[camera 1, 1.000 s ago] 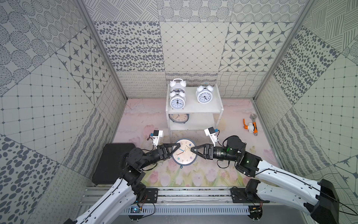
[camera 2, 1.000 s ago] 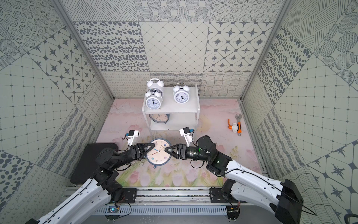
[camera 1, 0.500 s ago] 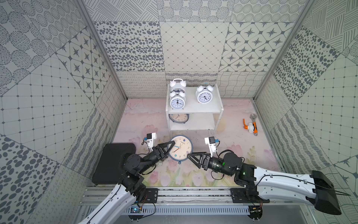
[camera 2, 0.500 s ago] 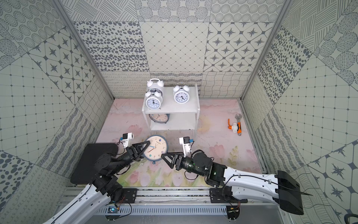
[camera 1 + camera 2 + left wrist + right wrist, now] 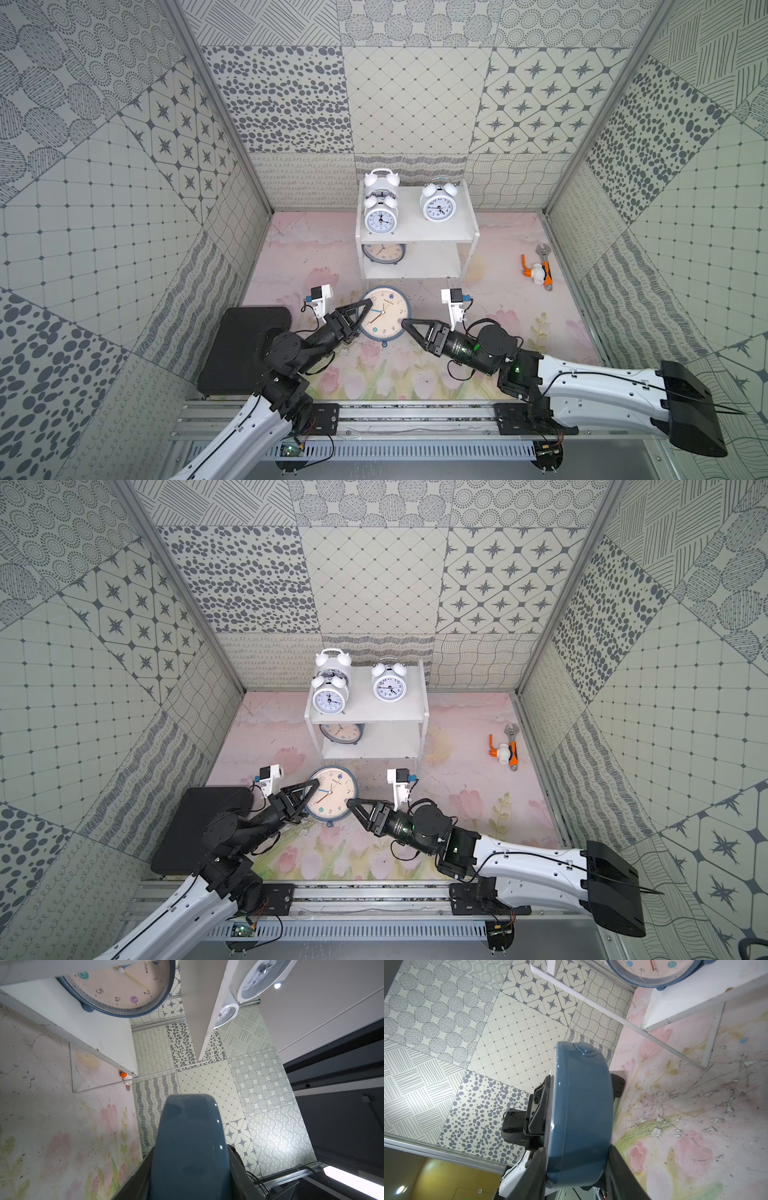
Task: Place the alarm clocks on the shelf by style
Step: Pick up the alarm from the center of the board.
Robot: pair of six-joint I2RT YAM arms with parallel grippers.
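Note:
A blue-cased alarm clock (image 5: 384, 312) (image 5: 331, 796) with a cream face hangs low in front of the white shelf (image 5: 451, 232) (image 5: 411, 712). My left gripper (image 5: 365, 309) (image 5: 189, 1167) is shut on its left rim. My right gripper (image 5: 404, 323) (image 5: 577, 1167) is shut on its right rim, and both fingers (image 5: 535, 1174) press the blue case (image 5: 581, 1105). Three white twin-bell clocks (image 5: 380, 214) (image 5: 437, 203) (image 5: 380, 179) stand on the top tier. Another blue clock (image 5: 383, 252) (image 5: 124, 987) stands at the left of the lower tier.
An orange-and-white tool (image 5: 538, 272) (image 5: 505, 752) lies on the floral mat right of the shelf. A black pad (image 5: 245, 349) sits at the front left beside my left arm. Patterned walls close in three sides, and a metal rail (image 5: 415, 419) runs along the front.
The held blue clock has moved slightly left and toward the shelf. My right gripper drew back open, then came up and narrowed onto the clock's right rim.

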